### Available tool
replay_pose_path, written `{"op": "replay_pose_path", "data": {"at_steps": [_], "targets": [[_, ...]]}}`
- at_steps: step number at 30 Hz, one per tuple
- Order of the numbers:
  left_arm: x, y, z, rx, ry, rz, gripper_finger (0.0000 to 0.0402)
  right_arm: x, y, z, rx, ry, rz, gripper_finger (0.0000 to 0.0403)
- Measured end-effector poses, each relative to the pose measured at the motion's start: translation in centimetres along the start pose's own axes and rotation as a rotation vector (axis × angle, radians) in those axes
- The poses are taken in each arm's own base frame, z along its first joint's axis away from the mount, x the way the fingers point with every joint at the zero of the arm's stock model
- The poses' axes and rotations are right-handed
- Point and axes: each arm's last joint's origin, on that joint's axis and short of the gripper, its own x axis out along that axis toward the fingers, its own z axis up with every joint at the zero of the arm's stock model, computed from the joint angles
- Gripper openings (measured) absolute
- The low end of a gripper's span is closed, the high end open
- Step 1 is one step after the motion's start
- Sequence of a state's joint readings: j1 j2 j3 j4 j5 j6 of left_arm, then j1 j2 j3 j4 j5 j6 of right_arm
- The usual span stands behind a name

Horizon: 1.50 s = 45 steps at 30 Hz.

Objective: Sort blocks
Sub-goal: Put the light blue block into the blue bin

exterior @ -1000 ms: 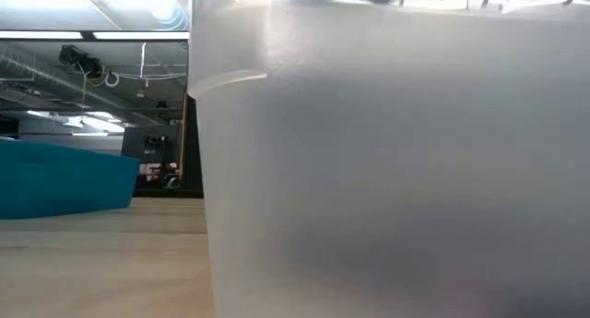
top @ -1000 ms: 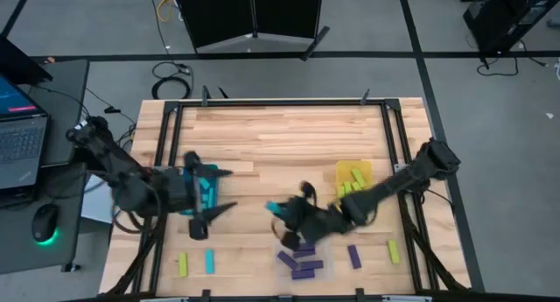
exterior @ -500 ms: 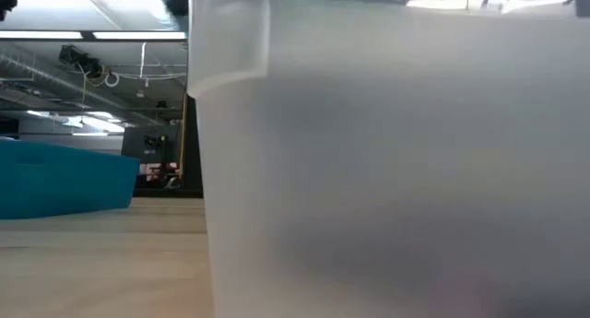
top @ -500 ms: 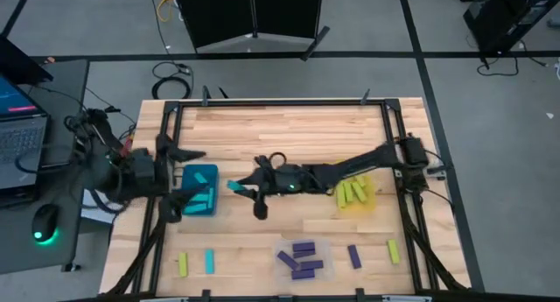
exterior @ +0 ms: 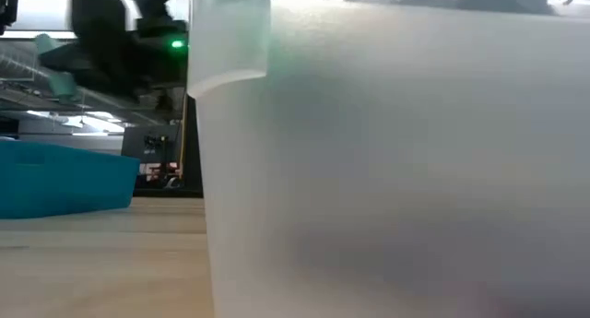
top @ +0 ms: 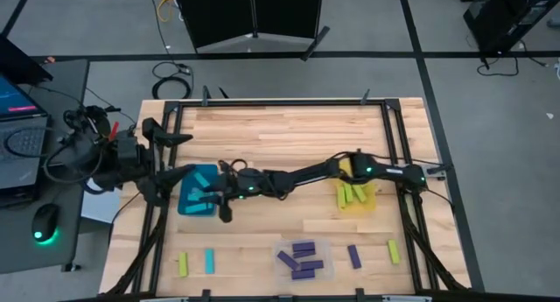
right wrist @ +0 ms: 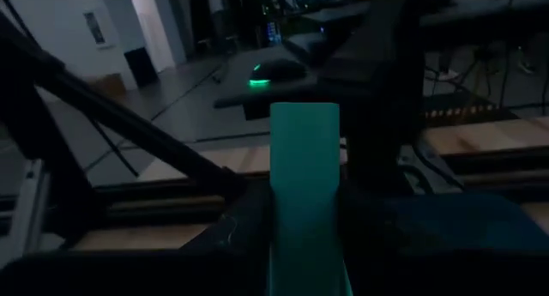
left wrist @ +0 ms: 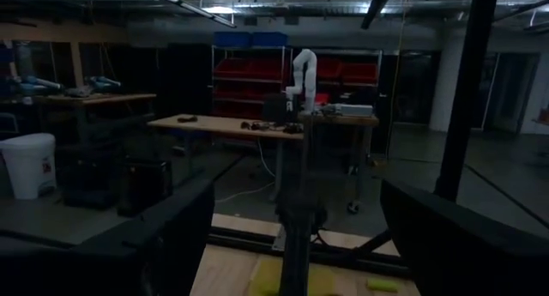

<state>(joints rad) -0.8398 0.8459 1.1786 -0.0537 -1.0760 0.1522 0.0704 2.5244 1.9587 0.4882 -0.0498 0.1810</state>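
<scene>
While your right gripper [top: 217, 197] carries a cyan block [right wrist: 304, 193] over the teal bin [top: 186, 200] — jaws closed on it — four blocks [top: 210, 261] remain loose on the tabletop [top: 280, 136]; left jaws open.

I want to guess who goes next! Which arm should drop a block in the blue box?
Right. Its tool is shut on a cyan block right over the teal bin, while the left tool is open, holding nothing.
</scene>
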Motion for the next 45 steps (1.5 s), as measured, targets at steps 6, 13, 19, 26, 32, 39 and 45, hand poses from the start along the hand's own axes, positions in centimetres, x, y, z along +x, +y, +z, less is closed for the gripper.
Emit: {"op": "replay_pose_path", "data": {"at_steps": [6, 13, 19, 26, 32, 39, 45], "targets": [[0.0, -0.1, -0.6, -0.001, 0.035, 0.014, 0.034, 2.2, -0.4, -0.6, -0.024, 0.093, -0.019, 0.0159], [0.3, -0.8, -1.6, -0.014, 0.077, 0.026, 0.034, 1.6, -1.1, 0.7, -0.046, 0.084, -0.065, 0.0296], [0.8, -1.8, -2.4, -0.007, 0.106, 0.029, 0.034, -1.3, -1.5, 1.0, -0.039, -0.021, -0.105, 0.0304], [1.8, -3.9, -5.1, -0.001, 0.194, 0.068, 0.034, -11.2, -0.4, 2.3, -0.081, -0.154, -0.183, 0.0265], [3.5, -7.0, -10.6, -0.102, 0.355, 0.147, 0.034, -20.3, 2.5, 4.1, -0.149, -0.174, -0.276, 0.0244], [4.8, -11.0, -17.1, -0.344, 0.628, 0.153, 0.0335, -31.0, 5.1, 5.3, -0.188, -0.243, -0.371, 0.0236], [5.1, -13.5, -22.4, -0.521, 0.884, 0.232, 0.0309, -37.7, 6.4, 5.0, -0.155, -0.244, -0.353, 0.0238]]}}
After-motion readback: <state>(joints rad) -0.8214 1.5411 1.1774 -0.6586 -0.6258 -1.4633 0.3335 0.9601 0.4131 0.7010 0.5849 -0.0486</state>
